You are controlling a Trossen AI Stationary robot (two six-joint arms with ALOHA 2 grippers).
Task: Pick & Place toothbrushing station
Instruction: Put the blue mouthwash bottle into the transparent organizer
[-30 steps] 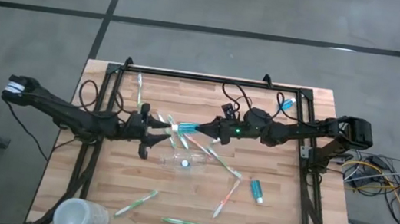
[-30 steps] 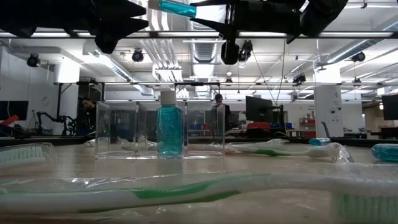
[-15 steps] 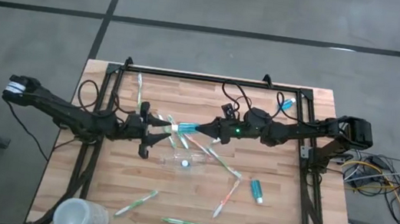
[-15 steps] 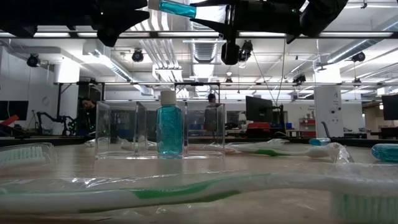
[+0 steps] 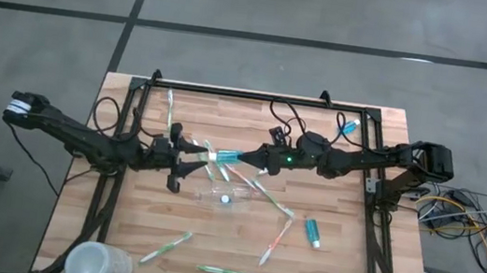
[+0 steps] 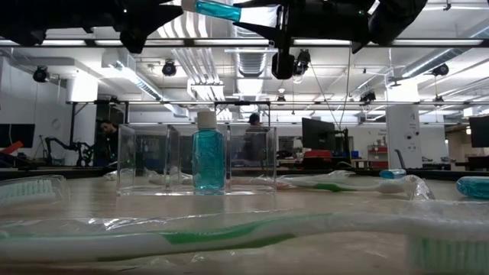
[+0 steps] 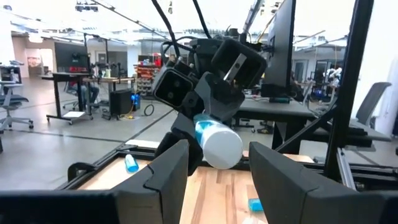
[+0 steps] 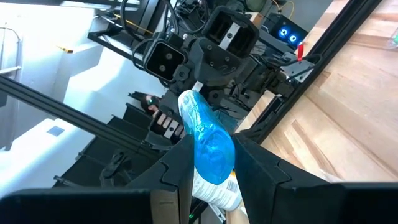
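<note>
A small blue tube (image 5: 225, 156) with a white cap (image 7: 222, 147) hangs level high above the table's middle, with my right gripper (image 5: 242, 158) shut on it. My left gripper (image 5: 196, 149) is open. Its fingers (image 7: 166, 171) stand on either side of the cap end, apart from it. Below them the see-through toothbrushing station (image 5: 222, 195) rests on the wood. In the low view the station (image 6: 153, 160) has a blue bottle (image 6: 208, 159) upright in it. My right gripper pinches the tube's blue body (image 8: 214, 158) between its two fingers, at the end away from the cap. The fingers come level from the table's right and lie along the tube. The tube is lifted clear, roughly level, its cap toward my left gripper.
Toothbrushes lie scattered on the wood: near the front (image 5: 227, 272), front left (image 5: 165, 247), right of the station (image 5: 275, 240) and at the back left (image 5: 170, 108). Blue tubes lie at the right (image 5: 312, 231) and back right (image 5: 348, 127). A frosted cup (image 5: 97, 263) stands at the front left corner.
My left gripper has tipped its fingers upward a little while staying in place. The tube and my right gripper have kept still.
</note>
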